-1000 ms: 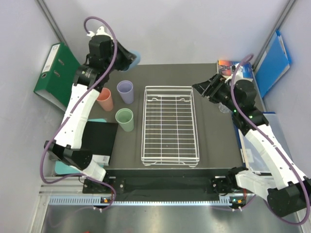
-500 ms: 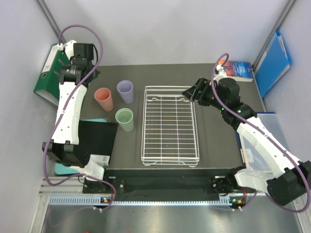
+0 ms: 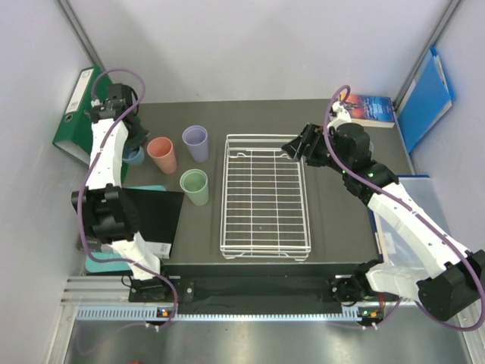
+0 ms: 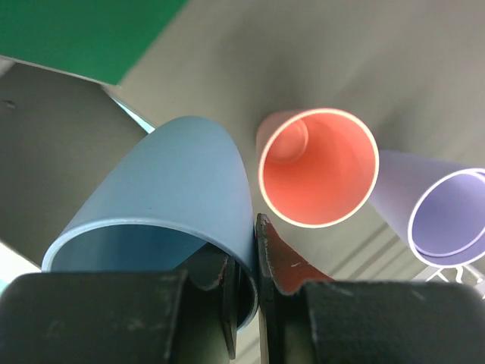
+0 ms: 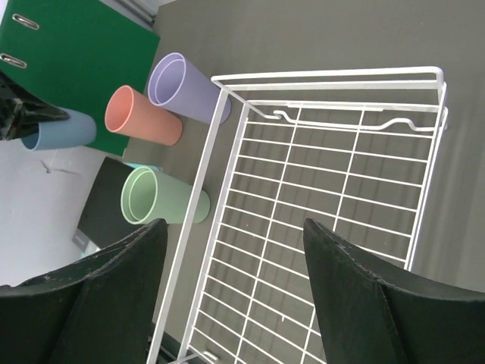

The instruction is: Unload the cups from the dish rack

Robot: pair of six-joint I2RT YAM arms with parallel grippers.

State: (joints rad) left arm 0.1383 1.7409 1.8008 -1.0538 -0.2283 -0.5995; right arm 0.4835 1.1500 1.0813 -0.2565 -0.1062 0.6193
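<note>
one blue cup (image 3: 135, 156), one salmon cup (image 3: 162, 154), one lilac cup (image 3: 195, 142), one mint cup (image 3: 195, 186), all left of one dish rack (image 3: 264, 137), one green binder (image 3: 79, 115)

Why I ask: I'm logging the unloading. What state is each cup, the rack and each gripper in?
Light blue plastic tumbler: held by its rim.
Salmon pink plastic tumbler: upright on table.
Lilac plastic tumbler: upright on table.
Mint green plastic tumbler: upright on table.
White wire dish rack: empty.
Left gripper: shut on that blue tumbler.
Right gripper: open, empty.
</note>
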